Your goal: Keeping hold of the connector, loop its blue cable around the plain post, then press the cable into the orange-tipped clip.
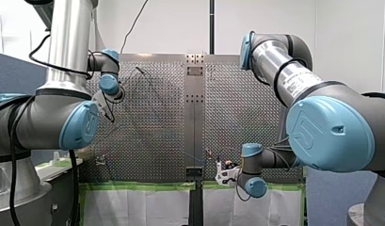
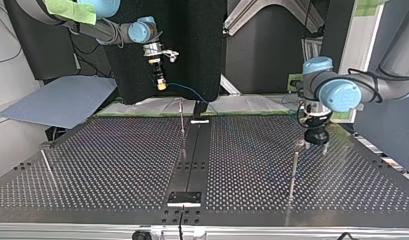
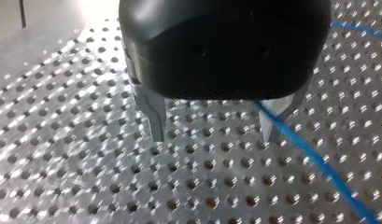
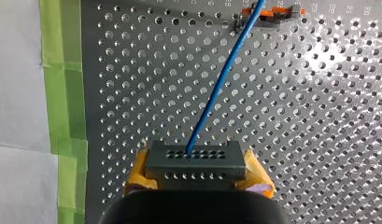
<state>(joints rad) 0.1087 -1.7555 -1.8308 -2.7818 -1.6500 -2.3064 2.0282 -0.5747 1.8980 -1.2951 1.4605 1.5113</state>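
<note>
Connector (image 4: 195, 161) sits clamped in raised right pincer (image 4: 198, 173).

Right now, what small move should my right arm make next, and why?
Probably carry the connector, gripped in my right claw, toward the plain post: the blue cable runs straight past the orange-tipped clip, not yet looped.
</note>
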